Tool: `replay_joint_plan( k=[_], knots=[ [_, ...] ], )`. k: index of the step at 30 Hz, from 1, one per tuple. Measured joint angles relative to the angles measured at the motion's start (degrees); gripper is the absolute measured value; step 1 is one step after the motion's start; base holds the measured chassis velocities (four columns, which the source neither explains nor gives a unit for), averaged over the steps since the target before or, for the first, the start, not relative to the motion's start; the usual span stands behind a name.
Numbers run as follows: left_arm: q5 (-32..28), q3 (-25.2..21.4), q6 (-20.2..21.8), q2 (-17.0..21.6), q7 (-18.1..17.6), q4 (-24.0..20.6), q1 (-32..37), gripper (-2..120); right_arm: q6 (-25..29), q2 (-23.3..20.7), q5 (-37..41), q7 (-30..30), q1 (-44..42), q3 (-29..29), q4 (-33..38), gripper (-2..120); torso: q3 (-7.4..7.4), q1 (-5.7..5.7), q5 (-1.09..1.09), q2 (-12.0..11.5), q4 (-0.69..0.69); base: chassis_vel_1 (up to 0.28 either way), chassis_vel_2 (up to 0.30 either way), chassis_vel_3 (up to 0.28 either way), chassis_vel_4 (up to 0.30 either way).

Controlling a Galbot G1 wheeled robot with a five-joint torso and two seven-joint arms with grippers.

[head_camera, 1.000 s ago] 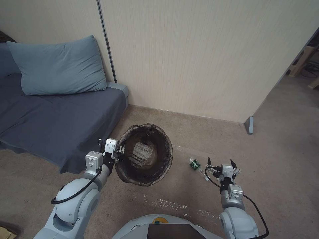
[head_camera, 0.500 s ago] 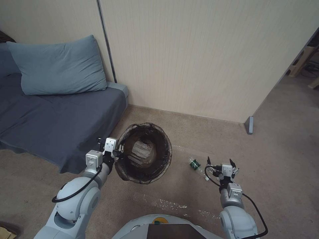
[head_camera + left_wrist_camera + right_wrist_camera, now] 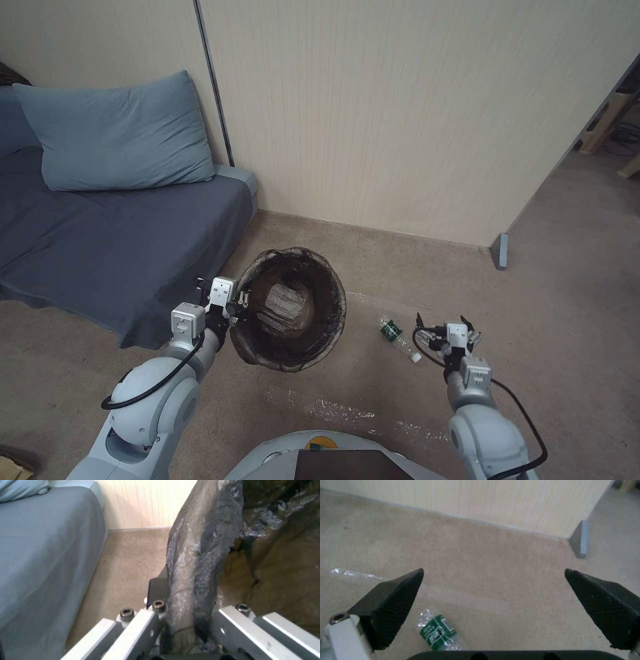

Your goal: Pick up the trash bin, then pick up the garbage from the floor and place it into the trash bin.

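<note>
My left gripper (image 3: 239,308) was clamped tight on the rim of the bin (image 3: 291,308), its fingers (image 3: 230,620) pinching the dark liner between them, and the bin hung tilted just beside the sofa (image 3: 113,253). My right gripper (image 3: 443,325) was spread wide and held nothing, low over the carpet (image 3: 567,267). The bottle (image 3: 397,337) lay on the carpet just off its left finger (image 3: 391,605), not touching it.

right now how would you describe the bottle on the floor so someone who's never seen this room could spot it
Start at the blue sofa against the pale wall and find the trash bin with the dark liner, held at its rim by the left hand. To the bin's right on the tan carpet lies a crushed clear bottle, just left of the open right hand. Its green label sets it apart.
</note>
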Motion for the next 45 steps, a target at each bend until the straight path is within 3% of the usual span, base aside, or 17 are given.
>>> replay_joint_plan(
  k=[3,4,7,8,14,19,25,34,45],
  knots=[
    [0.1,0.0,0.0,-0.1,0.0,0.0,-0.1,2,-10.4,-5.4,9.1,0.6,4.3,0.1,0.1,100,0.00,0.00,0.01,0.0,0.01,0.000,0.000,0.000,0.000],
    [0.1,0.0,0.0,-0.1,0.0,0.0,-0.1,2,-10.4,-5.4,9.1,0.6,4.3,0.1,0.1,100,0.00,0.00,0.01,0.0,0.01,0.000,0.000,0.000,0.000],
    [0.1,0.2,0.0,0.1,0.1,0.6,-0.6,2,-17.3,-12.4,18.4,1.1,8.0,-0.9,-1.5,100,0.00,0.00,0.03,0.0,0.02,0.000,0.000,0.000,0.000],
    [0.1,0.2,0.0,0.1,0.1,0.6,-0.6,2,-17.3,-12.4,18.4,1.1,8.0,-0.9,-1.5,100,0.00,0.00,0.03,0.0,0.02,0.000,0.000,0.000,0.000],
    [0.0,1.0,-0.1,0.9,0.5,2.0,-1.5,2,-24.8,-23.3,27.7,1.3,12.8,-3.9,-5.1,100,0.01,0.00,0.01,0.0,0.00,0.000,0.000,0.000,0.000],
    [-0.2,0.9,-0.2,0.9,0.7,2.5,-1.8,2,-25.6,-29.4,33.2,-0.6,17.3,-9.4,-10.8,100,0.01,0.00,0.01,0.0,0.01,0.000,0.000,0.000,0.000],
    [0.0,0.8,-0.3,0.3,0.7,2.9,-1.8,2,-25.5,-31.8,35.1,-2.1,22.0,-14.9,-15.1,100,0.01,0.00,0.00,0.0,0.01,0.000,0.000,0.000,0.000],
    [0.9,0.8,-0.4,-0.4,0.8,3.6,-1.8,2,-25.3,-32.0,35.5,-2.6,29.0,-22.3,-20.8,100,0.01,0.00,0.00,0.0,0.02,0.000,0.000,0.000,0.000],
    [1.4,0.7,-0.9,-0.5,1.2,4.7,-2.0,2,-25.0,-31.0,29.9,-4.8,36.1,-30.5,-32.0,100,0.01,0.00,0.00,0.0,0.01,0.000,0.000,0.000,0.000]
  ],
)
